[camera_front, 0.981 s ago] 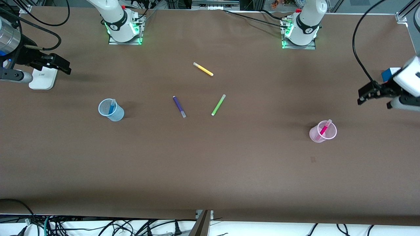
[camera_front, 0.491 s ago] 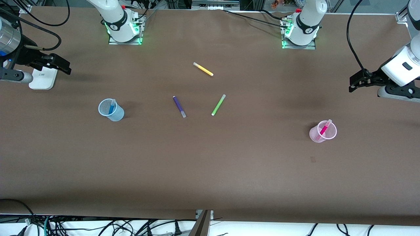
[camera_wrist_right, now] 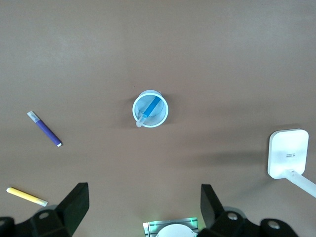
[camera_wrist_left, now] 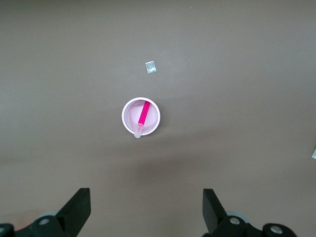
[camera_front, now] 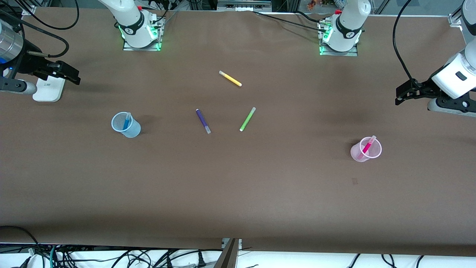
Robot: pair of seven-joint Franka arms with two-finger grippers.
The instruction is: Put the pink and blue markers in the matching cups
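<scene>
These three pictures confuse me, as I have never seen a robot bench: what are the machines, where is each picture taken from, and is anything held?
Two robot arms stand at a brown table. The wide picture looks down from across it; the other two come from cameras on the arms' wrists.

The left tool hangs open and empty at its own end, above the pink cup, which holds the pink marker. The right tool hangs open and empty at its end, above the blue cup, which holds the blue marker.

Purple, green and yellow pens lie loose mid-table. A white box sits near the right tool.
</scene>
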